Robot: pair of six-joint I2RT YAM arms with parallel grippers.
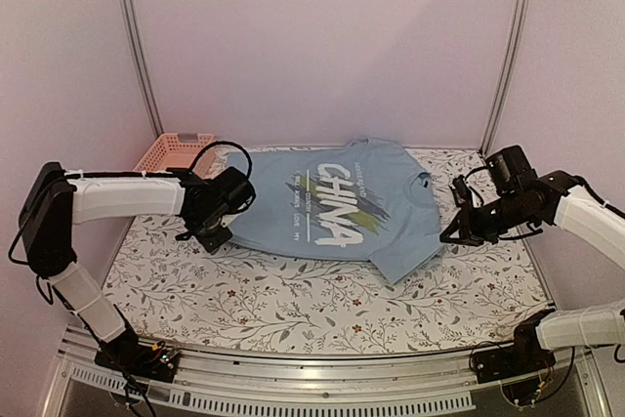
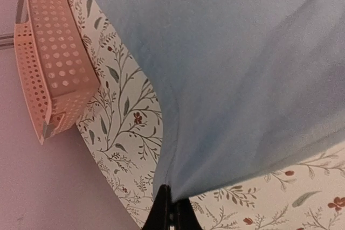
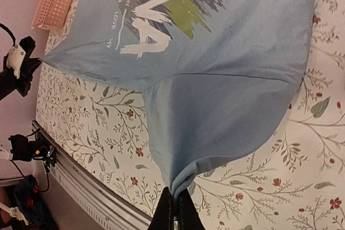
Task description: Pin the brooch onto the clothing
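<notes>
Judging the T-shirt (image 1: 391, 231) limp and light, best taken by hems; left end effector (image 2: 170, 202) and right end effector (image 3: 175, 194) both clamp its edges.

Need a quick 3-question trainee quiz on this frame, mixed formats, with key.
1. True or false: the left gripper and right gripper each pinch an edge of the shirt.
2. In the top view, the basket sits: A) far left B) far right C) on the shirt.
3. Fill in: the shirt's print reads ____.
Key: 1 true; 2 A; 3 CHINA.
</notes>
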